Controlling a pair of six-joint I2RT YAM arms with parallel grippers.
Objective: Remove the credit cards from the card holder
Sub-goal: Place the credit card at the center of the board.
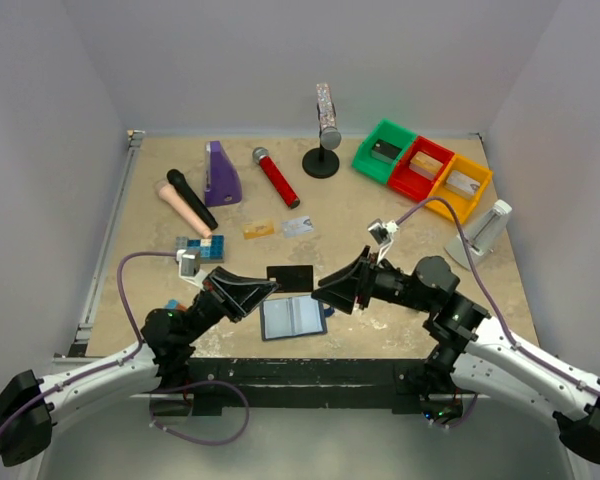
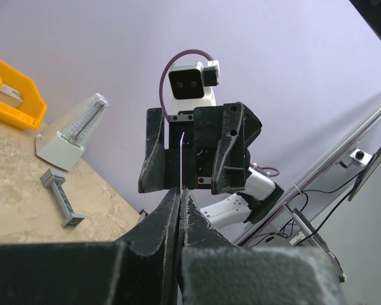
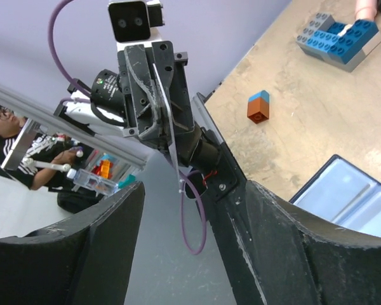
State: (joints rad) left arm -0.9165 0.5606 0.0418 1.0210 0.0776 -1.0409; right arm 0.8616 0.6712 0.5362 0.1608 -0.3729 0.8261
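The card holder (image 1: 292,317) lies open on the table near the front edge, its blue-grey inside facing up; a corner of it shows in the right wrist view (image 3: 349,197). My left gripper (image 1: 268,287) is shut on a black credit card (image 1: 290,278) and holds it above the holder. In the left wrist view this gripper (image 2: 180,192) pinches the card (image 2: 180,162), which shows edge-on. My right gripper (image 1: 322,291) is open and empty just right of the card, facing the left gripper (image 3: 192,190). An orange-gold card (image 1: 258,229) and a silvery card (image 1: 297,226) lie on the table further back.
A studded blue brick block (image 1: 200,248) sits left of the arms, with a small orange-and-blue brick (image 3: 258,106) near it. Microphones (image 1: 276,176), a purple object (image 1: 221,174) and a stand (image 1: 323,150) are at the back. Green, red and yellow bins (image 1: 423,168) and a metronome (image 1: 482,233) are at the right.
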